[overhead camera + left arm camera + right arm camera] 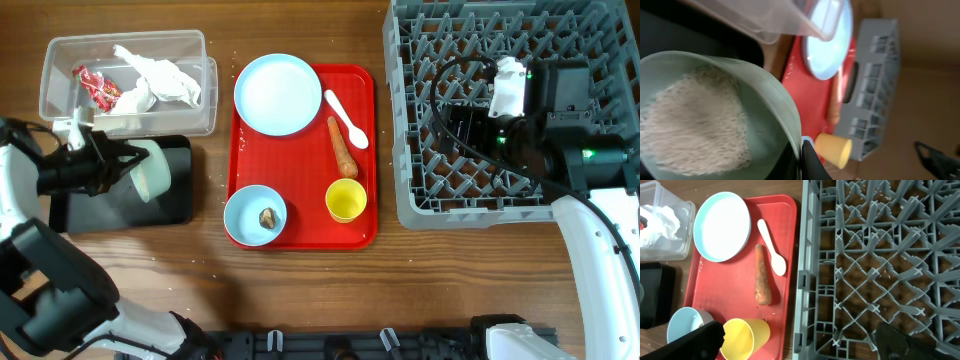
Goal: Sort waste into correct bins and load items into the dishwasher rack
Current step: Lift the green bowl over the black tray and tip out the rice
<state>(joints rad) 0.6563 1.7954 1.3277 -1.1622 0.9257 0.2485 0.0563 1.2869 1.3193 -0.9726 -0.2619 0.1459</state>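
1. Left edge: left gripper (pixel 801 155) clamps the rim of the tilted green bowl (pixel 152 172), rice (pixel 695 120) inside, over the black tray (pixel 170 208).
2. Far-left corner: tub (pixel 60 60) holds tissue (pixel 165 78) and wrapper (pixel 97 87).
3. Right edge: right gripper (pixel 800 336), fingers spread and empty, above the rack (pixel 420 190).
4. Middle, just beside the rack: red tray (pixel 300 232) carries plate (pixel 277 94), spoon (pixel 347 118), carrot (pixel 342 146), cup (pixel 346 200), and blue bowl (pixel 243 215) with scrap (pixel 268 216).
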